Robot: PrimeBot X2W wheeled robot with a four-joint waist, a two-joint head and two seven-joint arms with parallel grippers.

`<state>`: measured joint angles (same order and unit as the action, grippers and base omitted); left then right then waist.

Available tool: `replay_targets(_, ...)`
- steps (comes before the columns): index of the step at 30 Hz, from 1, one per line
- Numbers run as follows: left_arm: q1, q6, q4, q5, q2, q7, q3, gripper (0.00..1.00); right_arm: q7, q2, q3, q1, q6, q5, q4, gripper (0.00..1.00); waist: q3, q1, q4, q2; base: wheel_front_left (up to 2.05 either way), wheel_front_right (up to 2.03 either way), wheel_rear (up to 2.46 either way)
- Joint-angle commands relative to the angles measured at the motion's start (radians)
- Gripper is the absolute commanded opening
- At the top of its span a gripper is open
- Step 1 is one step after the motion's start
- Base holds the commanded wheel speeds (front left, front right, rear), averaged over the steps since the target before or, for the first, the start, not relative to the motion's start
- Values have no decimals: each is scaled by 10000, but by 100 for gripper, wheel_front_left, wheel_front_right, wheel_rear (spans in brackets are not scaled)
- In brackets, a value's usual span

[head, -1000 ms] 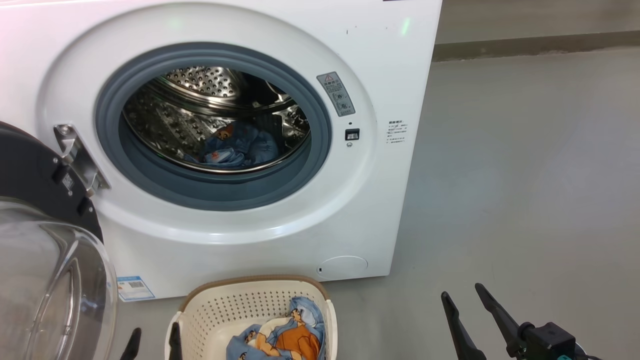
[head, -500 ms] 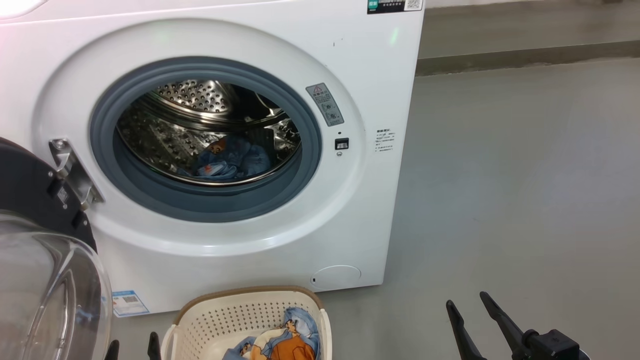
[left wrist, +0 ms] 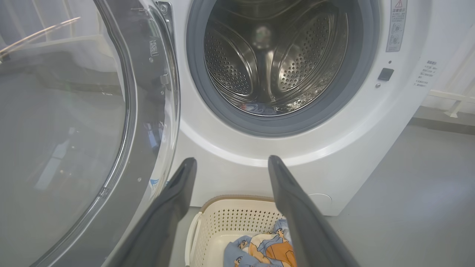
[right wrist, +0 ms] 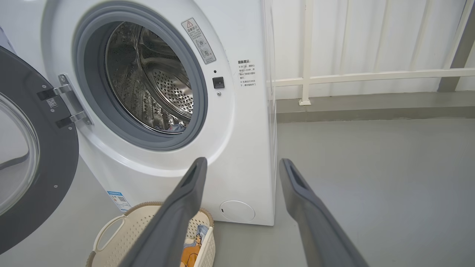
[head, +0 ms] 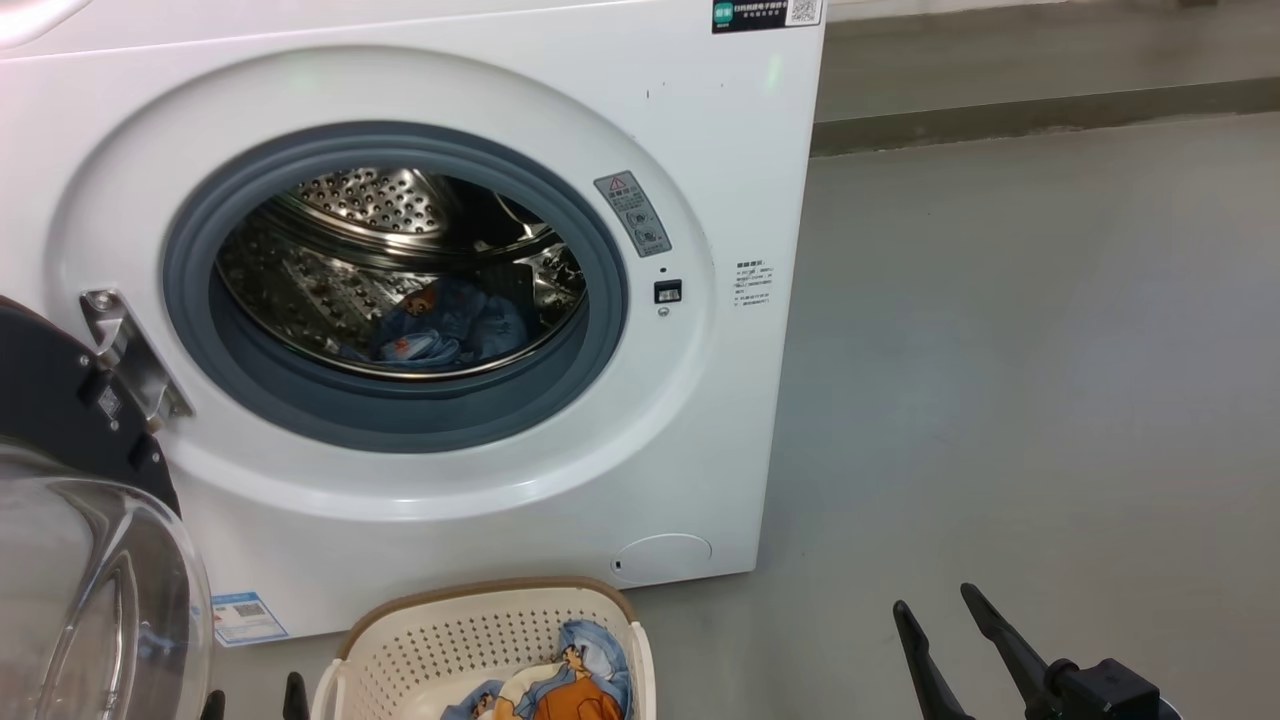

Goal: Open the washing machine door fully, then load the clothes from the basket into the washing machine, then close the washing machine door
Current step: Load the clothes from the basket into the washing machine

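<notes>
Two long dark fingers of the left gripper (left wrist: pixel 231 159) stand spread as wide as they go and hold nothing. The clothes (left wrist: pixel 265 250) lie just below their tips, between the two fingers and partly behind one of them, bunched in the basket (left wrist: pixel 222 222). The next reach seems to turn on that relation. The left gripper hangs almost over the basket, while the right gripper (right wrist: pixel 242 160), likewise fully spread and empty, sits off to the basket's far side above the bare floor (right wrist: pixel 371 167), so the left arm is nearer. The heap has no clear long axis. It is a soft crumple of light blue fabric printed with orange and brown figures, and it will likely fold and drape when pinched. The basket is cream-white perforated plastic with rounded corners and a brown woven-look rim. Ahead of and above the left fingertips, the washing machine (head: pixel 700 120) shows its perforated steel drum (left wrist: pixel 274 55), ringed by a grey rubber gasket (head: pixel 180 300). A second piece (head: pixel 450 325) of the same print lies at the drum's bottom. Left of the left fingers, the washing machine door (left wrist: pixel 74 111), a glossy black rim around a bulging clear bowl, is swung wide.
</notes>
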<state>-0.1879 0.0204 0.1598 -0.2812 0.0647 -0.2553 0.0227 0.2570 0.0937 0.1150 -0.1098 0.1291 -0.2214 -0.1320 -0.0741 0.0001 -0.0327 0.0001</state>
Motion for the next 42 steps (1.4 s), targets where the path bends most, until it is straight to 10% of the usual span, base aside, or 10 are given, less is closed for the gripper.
replay_targets(1, 191, -46, -237, 82, 22, -65, 392, 100, 48, 79, 218, 200, 16, -17, 247, 100, 5, -1, -8, -1, 0, 0, 0)
replay_targets(42, 193, -592, 42, 462, -75, -65, 438, 100, 48, -21, -212, 384, 16, 222, 437, 100, 603, -1, -559, -1, 0, 0, 0)
